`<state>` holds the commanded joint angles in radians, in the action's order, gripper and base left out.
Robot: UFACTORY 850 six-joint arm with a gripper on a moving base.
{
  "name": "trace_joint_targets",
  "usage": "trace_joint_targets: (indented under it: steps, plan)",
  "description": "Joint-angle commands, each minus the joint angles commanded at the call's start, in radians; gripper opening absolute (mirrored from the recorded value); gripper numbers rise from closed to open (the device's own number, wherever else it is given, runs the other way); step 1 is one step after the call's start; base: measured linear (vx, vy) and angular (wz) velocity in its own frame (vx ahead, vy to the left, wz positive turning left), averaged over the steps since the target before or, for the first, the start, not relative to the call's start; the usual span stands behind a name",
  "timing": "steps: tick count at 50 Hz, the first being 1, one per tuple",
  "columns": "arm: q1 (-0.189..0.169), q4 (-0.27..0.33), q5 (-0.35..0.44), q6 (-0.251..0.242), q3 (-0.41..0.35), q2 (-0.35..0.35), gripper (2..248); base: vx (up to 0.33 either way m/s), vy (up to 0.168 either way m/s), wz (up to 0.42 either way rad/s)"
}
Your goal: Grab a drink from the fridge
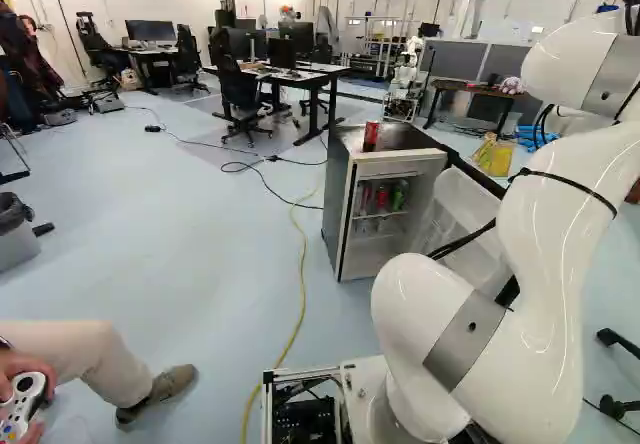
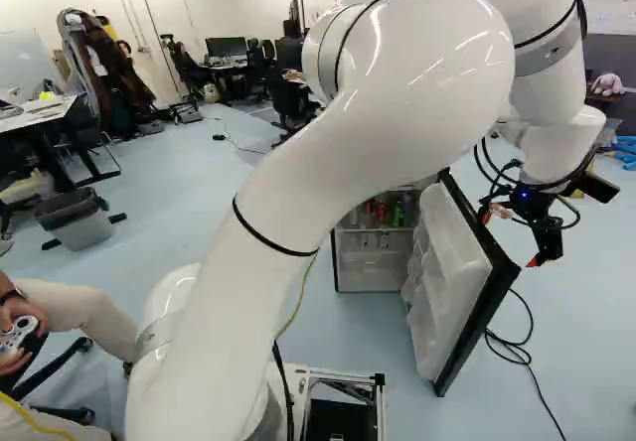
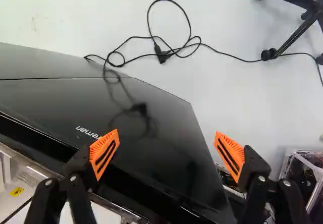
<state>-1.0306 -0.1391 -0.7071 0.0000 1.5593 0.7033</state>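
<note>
Right base view: where's the black two-fingered gripper from over there?

Out past the far end of the white arm, by the outer side of the open fridge door, black outside with moulded white shelves inside.

Is it clutching something?

Go by the wrist view for that: the gripper is released, its orange ridged pads standing wide apart above the door's glossy black face. Ahead of it, a looped black cable lies on the pale floor, close to the door.

And the drinks?

I can see one red can in the left base view, upright on the dark top of the small grey-sided fridge. More sit inside on an upper shelf: red containers and green ones next to them. They're small from here, but I'd say they're cans too.

What's that bright line on the floor?

A long yellow cable, running between the fridge and the base.
</note>
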Motion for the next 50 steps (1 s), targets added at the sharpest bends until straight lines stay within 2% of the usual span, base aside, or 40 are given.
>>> trace_joint_targets:
  steps: [50]
  plan:
    - [0.049, 0.000, 0.000, 0.000, -0.158, -0.102, 247, 0.000, 0.000, 0.000]
